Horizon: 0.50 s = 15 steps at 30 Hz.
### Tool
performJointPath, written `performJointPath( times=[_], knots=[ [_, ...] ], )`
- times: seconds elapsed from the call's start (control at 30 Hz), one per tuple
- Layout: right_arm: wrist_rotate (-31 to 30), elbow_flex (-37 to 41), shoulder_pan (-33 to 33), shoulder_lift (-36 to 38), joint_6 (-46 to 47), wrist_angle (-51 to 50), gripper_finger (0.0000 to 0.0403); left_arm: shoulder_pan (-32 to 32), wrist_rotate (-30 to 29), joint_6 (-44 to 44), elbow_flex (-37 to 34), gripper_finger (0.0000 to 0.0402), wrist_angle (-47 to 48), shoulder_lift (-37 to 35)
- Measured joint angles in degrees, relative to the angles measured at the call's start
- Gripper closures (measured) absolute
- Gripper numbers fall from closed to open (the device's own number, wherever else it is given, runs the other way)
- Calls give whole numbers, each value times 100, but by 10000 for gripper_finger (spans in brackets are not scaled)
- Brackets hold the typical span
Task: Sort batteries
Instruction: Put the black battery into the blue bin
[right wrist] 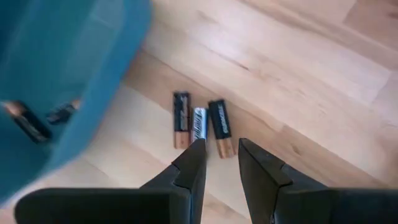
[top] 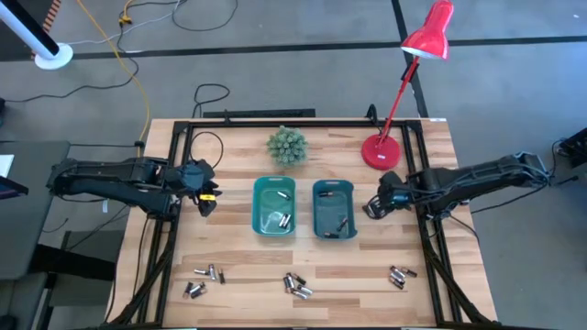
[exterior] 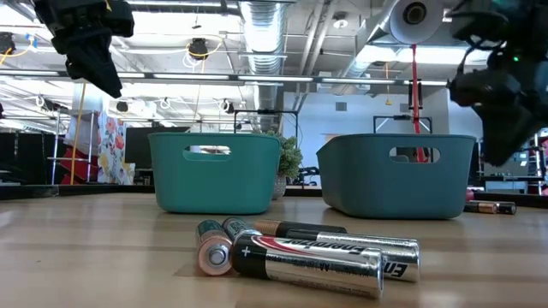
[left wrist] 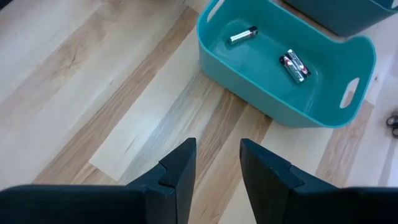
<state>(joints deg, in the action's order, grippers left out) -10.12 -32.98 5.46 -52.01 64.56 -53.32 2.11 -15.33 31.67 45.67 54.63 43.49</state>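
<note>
left gripper (left wrist: 214,165): raised, fingers slightly parted, holding nothing | right gripper (right wrist: 221,165): raised, fingers slightly parted, holding nothing

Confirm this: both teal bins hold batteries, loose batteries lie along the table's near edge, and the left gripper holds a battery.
Wrong on the last point. The left wrist view shows the left gripper empty, fingers apart over bare wood. The rest holds: both bins contain batteries, and others lie loose.
</note>
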Motion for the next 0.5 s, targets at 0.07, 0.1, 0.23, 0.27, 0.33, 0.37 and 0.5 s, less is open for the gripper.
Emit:
performJointPath(
  times=[0.07,0.1,0.23,0.27,0.33,0.37,0.5],
  knots=[
    [148,160,-9,-10,-110,125,290,-2,0,19,0,281,-2,1],
    [197,248,-9,-29,-165,191,290,-2,0,9,0,281,-4,1],
    [279,463,-9,-87,-294,390,290,-1,0,-51,0,281,-4,1],
    [279,518,-9,-93,-332,465,290,0,0,-41,0,281,-7,1],
    [281,632,-9,-96,-415,628,290,-1,-2,-38,0,281,-6,1],
    [281,679,-9,-94,-490,724,290,-2,-1,-36,0,281,-7,-1],
    [280,770,-9,-219,-798,822,290,-2,-2,-36,0,281,-9,-1]
  ],
)
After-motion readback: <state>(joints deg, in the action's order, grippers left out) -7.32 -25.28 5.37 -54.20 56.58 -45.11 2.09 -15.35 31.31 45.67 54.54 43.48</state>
